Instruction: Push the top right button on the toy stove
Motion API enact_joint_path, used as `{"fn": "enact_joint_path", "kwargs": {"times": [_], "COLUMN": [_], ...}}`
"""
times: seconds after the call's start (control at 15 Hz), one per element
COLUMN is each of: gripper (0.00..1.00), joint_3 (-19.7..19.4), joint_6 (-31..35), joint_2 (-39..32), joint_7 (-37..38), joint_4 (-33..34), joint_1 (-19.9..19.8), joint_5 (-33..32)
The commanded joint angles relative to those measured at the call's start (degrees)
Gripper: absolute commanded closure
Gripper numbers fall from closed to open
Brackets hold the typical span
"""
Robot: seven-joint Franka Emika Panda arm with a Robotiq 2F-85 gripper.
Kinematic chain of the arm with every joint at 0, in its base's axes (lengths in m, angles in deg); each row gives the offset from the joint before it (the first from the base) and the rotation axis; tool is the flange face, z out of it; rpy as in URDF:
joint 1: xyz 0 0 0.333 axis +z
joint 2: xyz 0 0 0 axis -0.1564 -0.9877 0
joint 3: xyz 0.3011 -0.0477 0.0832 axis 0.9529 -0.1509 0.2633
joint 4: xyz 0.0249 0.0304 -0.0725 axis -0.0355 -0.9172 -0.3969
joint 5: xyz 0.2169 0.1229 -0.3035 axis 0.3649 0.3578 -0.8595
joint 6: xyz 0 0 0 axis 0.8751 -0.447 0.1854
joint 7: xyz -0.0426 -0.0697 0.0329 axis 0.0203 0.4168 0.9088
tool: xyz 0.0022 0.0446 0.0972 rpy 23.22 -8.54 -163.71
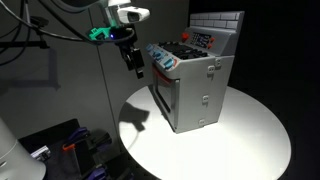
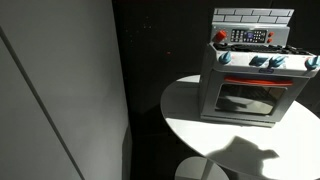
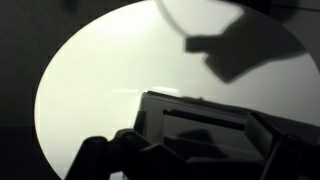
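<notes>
one gripper point(image 1: 130, 62) hangs in the air beside the stove point(image 1: 195, 85), off its knob side. it looks clear of the stove and sits roughly level with the cooktop. the stove stands on a round white table point(image 1: 250, 130).

seen from the door side, the stove point(image 2: 250, 75) shows a row of blue knobs point(image 2: 265, 60) under the cooktop. a small panel point(image 2: 250, 36) with a red spot at one end sits on the tiled back wall point(image 2: 253, 15). the gripper is out of that picture; only a shadow point(image 2: 250, 155) falls on the table point(image 2: 190, 110).

the wrist view is dark. the stove point(image 3: 200, 125) lies low in it, with the bright table point(image 3: 90, 80) beyond. the fingers are mere black shapes along the bottom edge, so i cannot tell whether the pincer is apart or together.

the step in hand looks like the approach, with nothing touching the panel yet. the next move calls for carrying the gripper up and across the cooktop to the back wall. one fingertip then has to line up with the top right button. the single buttons are too small to pick out here, so the aim has to be taken from the panel's own corner. the press should go straight in and gently. the stove is probably light plastic and could slide or tip under a hard or slanted push.
</notes>
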Motion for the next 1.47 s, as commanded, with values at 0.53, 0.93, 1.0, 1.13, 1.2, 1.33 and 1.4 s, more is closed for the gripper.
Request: {"fn": "enact_joint_path", "kwargs": {"times": [0.53, 0.93, 1.0, 1.13, 1.2, 1.33, 1.4], "gripper": [0.0, 0.0, 0.0, 0.0, 0.0, 0.0, 0.0], "joint_3": [1.2, 3.0, 3.1, 3.3, 3.3, 3.2, 3.1], "joint_6": [-1.7, 0.6, 1.0, 2.6, 3.3, 4.9, 5.5], "joint_2": [-3.0, -9.6, -10.8, -13.4, -14.5, -17.0, -18.2], "joint_7": [5.8, 15.6, 16.9, 19.4, 20.6, 23.1, 24.4], "joint_4": [11.4, 19.3, 20.4, 22.7, 23.8, 26.1, 27.4], "joint_1": [-1.8, -5.3, -5.6, -6.0, -6.0, -6.1, -6.1], "joint_5": [-1.0, -4.8, -5.6, -7.4, -8.3, -10.1, -11.3]}}
